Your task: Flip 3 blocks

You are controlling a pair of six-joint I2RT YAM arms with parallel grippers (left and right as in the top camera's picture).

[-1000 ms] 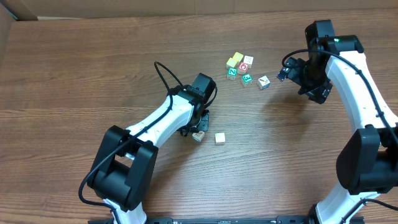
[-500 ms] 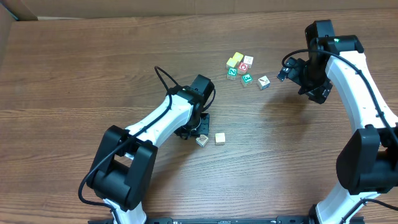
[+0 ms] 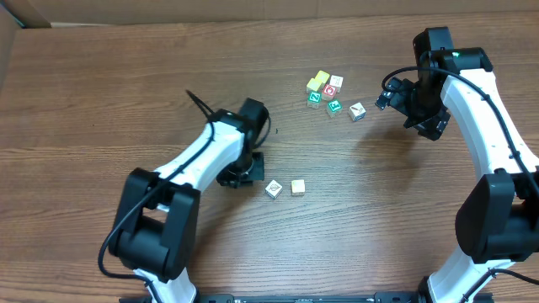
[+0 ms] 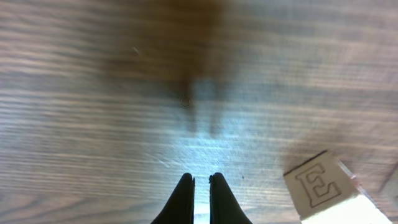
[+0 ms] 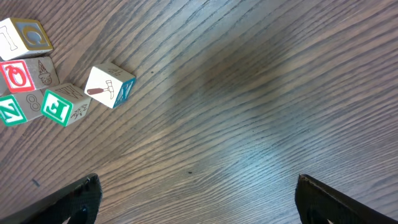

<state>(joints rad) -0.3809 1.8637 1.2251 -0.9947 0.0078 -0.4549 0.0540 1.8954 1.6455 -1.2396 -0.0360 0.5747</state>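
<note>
Two blocks lie apart from the group in the overhead view: a white block with a picture face up (image 3: 274, 188) and a plain yellow-tan block (image 3: 297, 187) just right of it. A block with a green letter face (image 3: 334, 106) sits in the cluster at the back. My left gripper (image 3: 242, 173) is shut and empty, a short way left of the white block. In the left wrist view its tips (image 4: 200, 185) are together over bare wood, and that block (image 4: 320, 186) shows an embossed E at the lower right. My right gripper (image 5: 199, 196) hangs open above the table.
The cluster also holds a green Z cube (image 3: 314, 98), a red-marked white cube (image 3: 329, 90), yellow cubes (image 3: 319, 80) and a white hammer-picture cube (image 3: 357, 111), which is also in the right wrist view (image 5: 110, 86). A cardboard wall (image 3: 17, 17) borders the table's back left.
My left gripper has drawn back to the left, away from the block. That block has tipped over from a tan face to a white picture face and shifted slightly right. The right arm has not moved.
</note>
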